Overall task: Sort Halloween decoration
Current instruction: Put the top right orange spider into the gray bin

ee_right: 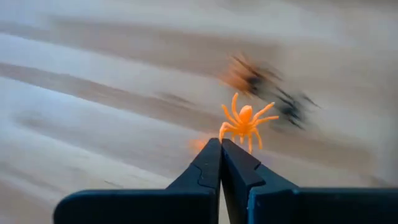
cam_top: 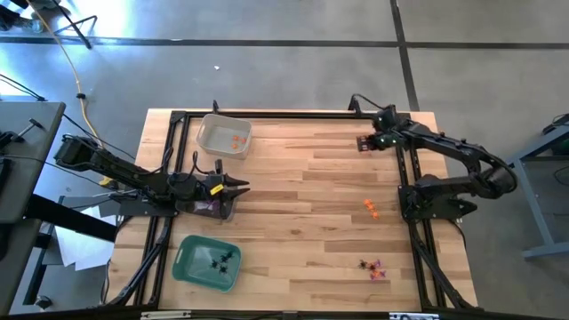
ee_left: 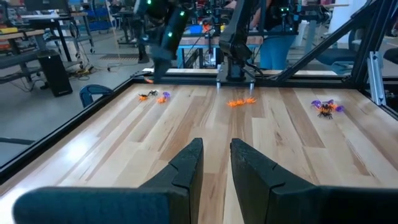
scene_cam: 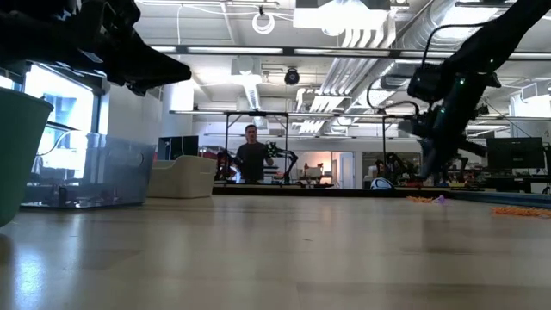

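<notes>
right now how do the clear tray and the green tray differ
The clear tray has see-through walls and holds purple trinkets; the green tray is opaque teal and holds black spider-like trinkets. The clear tray sits midway between the table's far and near edges, the green tray toward the near edge, with the left claw above the clear tray. Both are shallow rectangular trays on the table's left side.
</notes>
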Controlling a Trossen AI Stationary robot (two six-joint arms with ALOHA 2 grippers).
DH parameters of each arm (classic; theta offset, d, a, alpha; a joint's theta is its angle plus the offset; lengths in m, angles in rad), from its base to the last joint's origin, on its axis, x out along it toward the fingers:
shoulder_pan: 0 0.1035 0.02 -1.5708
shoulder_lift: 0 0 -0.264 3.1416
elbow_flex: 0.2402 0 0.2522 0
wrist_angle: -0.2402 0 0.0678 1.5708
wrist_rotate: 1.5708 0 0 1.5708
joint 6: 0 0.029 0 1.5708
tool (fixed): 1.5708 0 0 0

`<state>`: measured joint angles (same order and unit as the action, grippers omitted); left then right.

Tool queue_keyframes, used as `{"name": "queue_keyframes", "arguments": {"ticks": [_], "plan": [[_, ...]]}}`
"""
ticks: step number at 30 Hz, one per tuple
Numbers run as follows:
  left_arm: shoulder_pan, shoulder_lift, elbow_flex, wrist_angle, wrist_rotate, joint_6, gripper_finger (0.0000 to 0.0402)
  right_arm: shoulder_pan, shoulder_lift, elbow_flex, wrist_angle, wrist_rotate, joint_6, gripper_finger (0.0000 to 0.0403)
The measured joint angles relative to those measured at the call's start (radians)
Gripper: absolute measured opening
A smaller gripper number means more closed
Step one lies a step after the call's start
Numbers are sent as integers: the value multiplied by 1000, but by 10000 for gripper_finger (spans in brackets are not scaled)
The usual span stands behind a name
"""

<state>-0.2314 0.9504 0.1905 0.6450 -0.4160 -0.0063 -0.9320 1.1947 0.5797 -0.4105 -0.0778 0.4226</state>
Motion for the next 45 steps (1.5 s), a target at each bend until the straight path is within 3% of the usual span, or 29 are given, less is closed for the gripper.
{"name": "queue_keyframes", "arguments": {"ticks": [4, 10, 19, 26, 33, 37, 45], "plan": [[0, 0, 0, 5, 0, 0, 67, 75, -12, 2, 208, -93, 58, 0], [0, 0, 0, 13, 0, 0, 67, 210, -2, 2, 468, -105, 129, 0], [0, 0, 27, 13, 1, 10, 67, 353, 35, 3, 621, 54, 137, 0], [-12, 0, 30, 23, 1, 11, 67, 391, 205, 19, 848, 70, 127, 0], [-21, 0, 31, 35, -4, 10, 67, 423, 451, 246, 848, 23, 49, 0], [-30, 0, 31, 35, -6, 8, 67, 451, 598, 451, 823, -39, -12, 0], [-84, -17, 31, 27, -15, 10, 67, 486, 882, 897, 600, -109, -129, 0]]}}
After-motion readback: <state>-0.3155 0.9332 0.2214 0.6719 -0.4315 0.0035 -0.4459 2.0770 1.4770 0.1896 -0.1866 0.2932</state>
